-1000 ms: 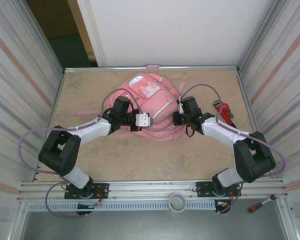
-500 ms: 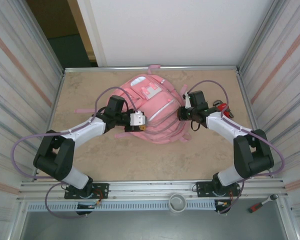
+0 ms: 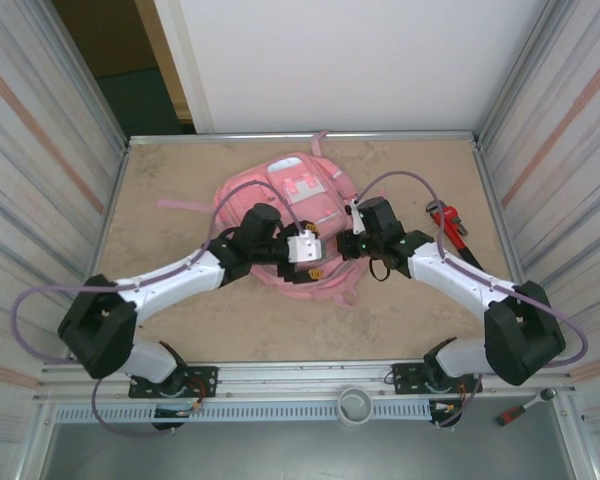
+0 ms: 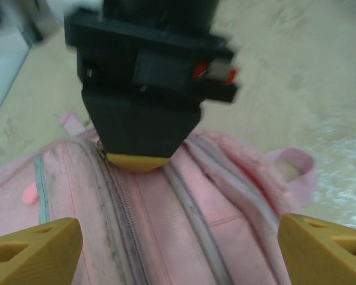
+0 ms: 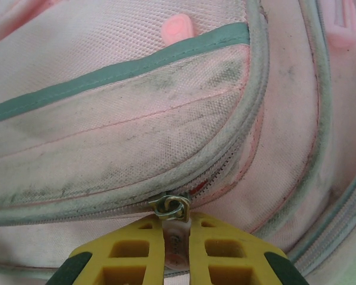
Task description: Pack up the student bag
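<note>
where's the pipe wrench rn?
Top view: the red pipe wrench lies on the table's right side, between the right arm and the right wall.

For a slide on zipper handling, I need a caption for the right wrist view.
Right gripper pinching the zipper pull of a grubby front pocket on the pink student bag.

The top view was lit evenly and softly from above, with only faint shadows cast on the table and no glare seen. The left wrist view was blurred throughout, most heavily at its top. In the right wrist view the bag's weave and zip pull were rendered sharply.
</note>
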